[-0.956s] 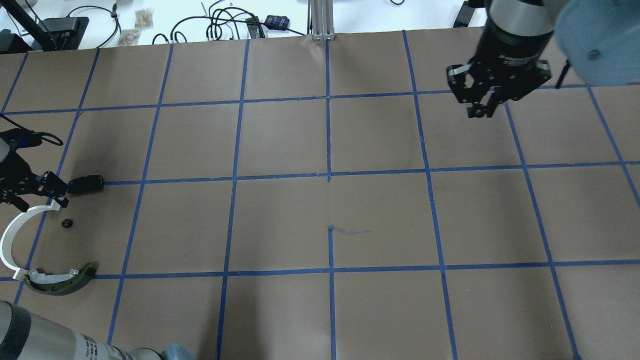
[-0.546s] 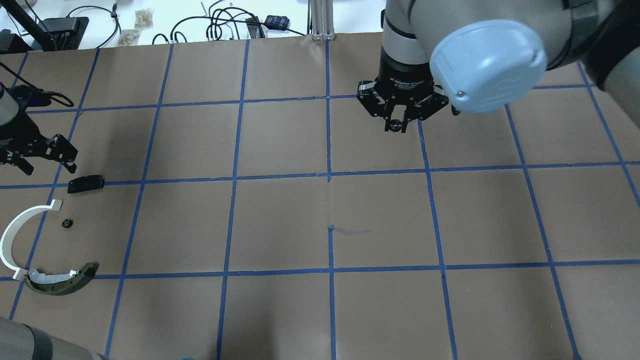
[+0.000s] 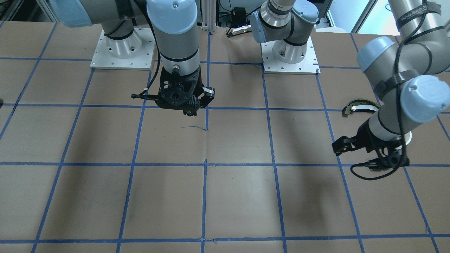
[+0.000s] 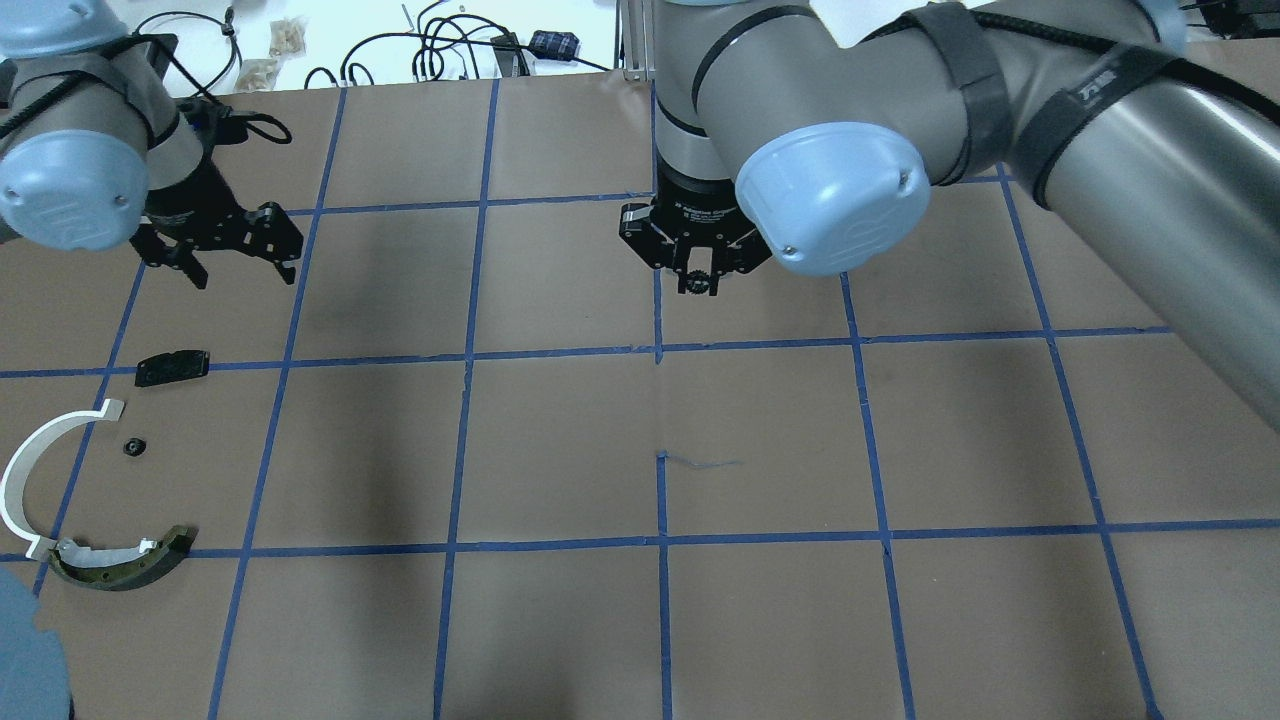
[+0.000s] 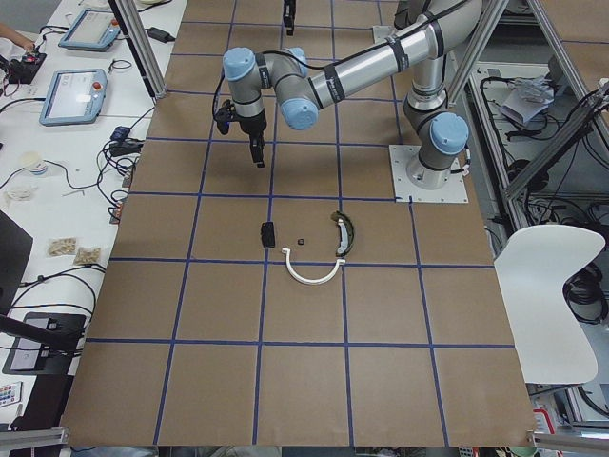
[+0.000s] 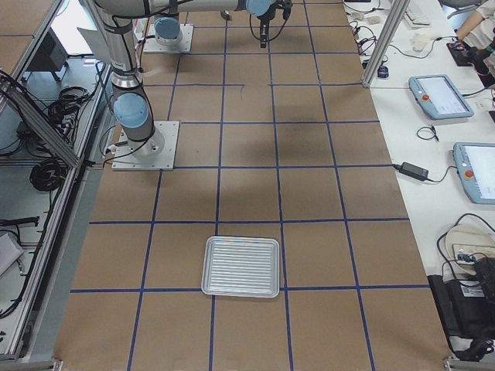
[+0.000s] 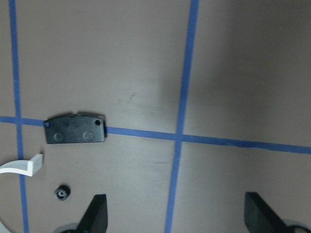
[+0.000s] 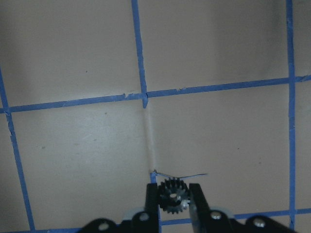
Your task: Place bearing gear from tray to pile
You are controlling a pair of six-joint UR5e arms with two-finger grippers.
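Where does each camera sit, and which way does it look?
Front-facing: across the table, facing the robot; right arm, left arm.
Overhead: behind the robot, looking down; right gripper holds the gear.
Exterior left: table's end; left arm nearer.
Exterior right: opposite end; tray nearest, arms far.
Left wrist: down past open fingers at the black plate.
Right wrist: down past fingers pinching the gear.
Shared: overhead and left wrist both show that plate.

paper [image 4: 560, 440]: matt brown, blue tape [image 4: 560, 353] lines | tray [image 6: 240, 267]: ribbed bright metal | gear [image 8: 174, 195]: matt black, toothed | plate [image 7: 75, 128]: matt black | strip [image 4: 10, 480]: smooth white plastic | shoe [image 4: 120, 570]: dull olive, black
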